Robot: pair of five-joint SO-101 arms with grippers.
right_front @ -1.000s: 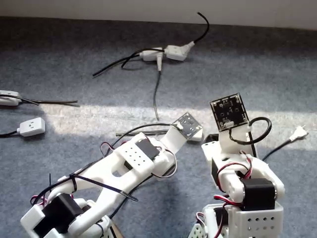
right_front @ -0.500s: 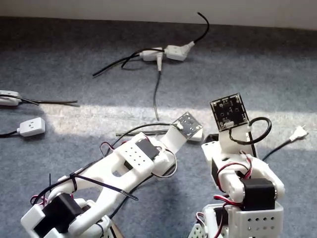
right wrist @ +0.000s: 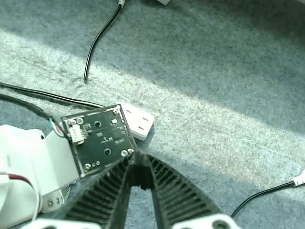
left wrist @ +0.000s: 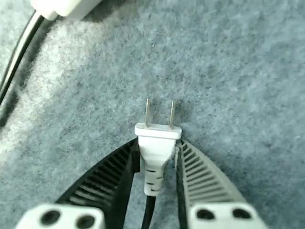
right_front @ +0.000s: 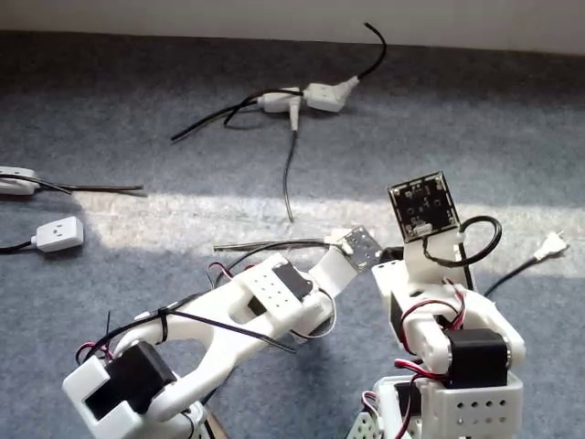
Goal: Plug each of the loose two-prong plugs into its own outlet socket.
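My left gripper (left wrist: 157,145) is part open around a white two-prong plug (left wrist: 157,138) just above the grey carpet, its prongs pointing away from the wrist. A white outlet socket (left wrist: 62,5) lies a short way beyond the prongs, off to one side. In the right wrist view the same socket (right wrist: 138,121) lies beside the left arm's camera board (right wrist: 100,138). My right gripper (right wrist: 138,164) is shut with nothing in it, hanging over the carpet close to that board. Another loose plug (right_front: 551,244) lies on the carpet at the right.
A white socket block (right_front: 311,96) with cords plugged in lies at the back. A single socket (right_front: 59,233) and another white piece (right_front: 14,180) lie at the left edge. Black cords (right_front: 274,244) cross the carpet in front of the arms.
The left arm has lowered its gripper a little toward the carpet. The right arm has kept still.
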